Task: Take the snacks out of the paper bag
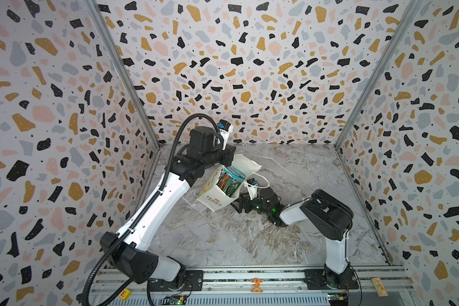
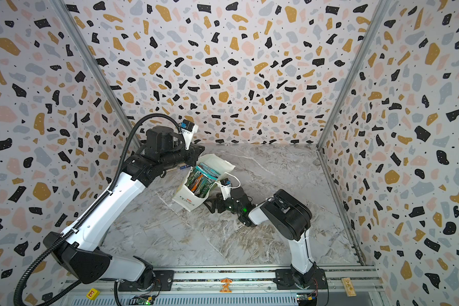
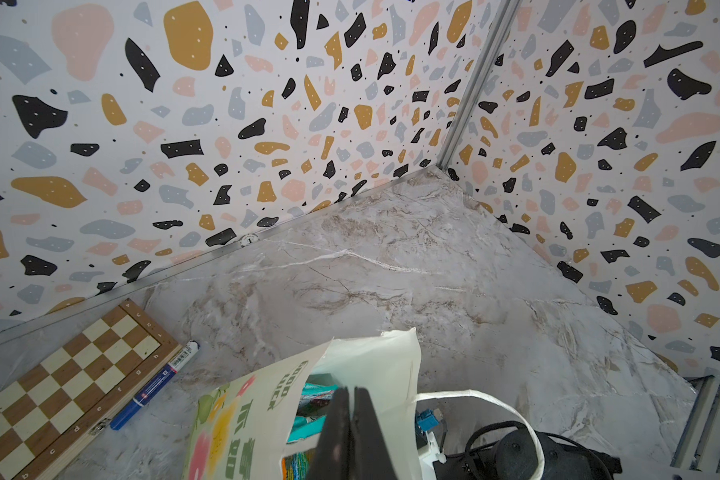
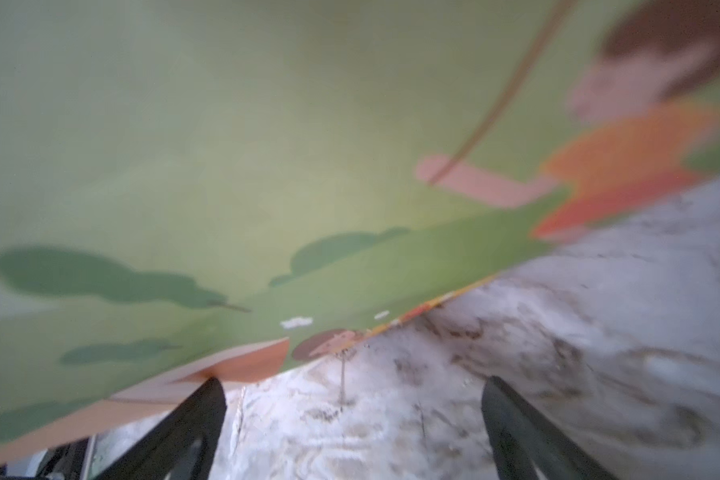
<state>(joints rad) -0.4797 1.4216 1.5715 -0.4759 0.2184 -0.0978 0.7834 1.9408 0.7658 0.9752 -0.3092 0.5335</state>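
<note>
The marble table (image 1: 223, 238) is seen spread wide in both top views. The paper bag (image 1: 214, 198) is found towards its back, left of centre, mouth upward and tilted. It is flanked by the left arm (image 1: 154, 206), reaching in from its left side, and the right arm (image 1: 326, 212), bent low beside its base. A chessboard (image 3: 67, 382) is picked up by the left wrist camera, laid flat by the wall.

And the snacks (image 1: 229, 180)? They are packed upright inside the bag, teal, green and orange edges showing at the mouth; none is seen out on the table. A blue marker (image 3: 154, 384) is spotted along the board's edge.

The left gripper (image 3: 352, 392) is pressed fully together right at the bag's rim; whether paper is pinched cannot be told. The right gripper (image 4: 352, 382) is spread wide, nothing held, one finger (image 4: 208, 399) set against the bag's green printed side. A white cord handle (image 3: 495, 403) is looped over the right arm's wrist.
</note>
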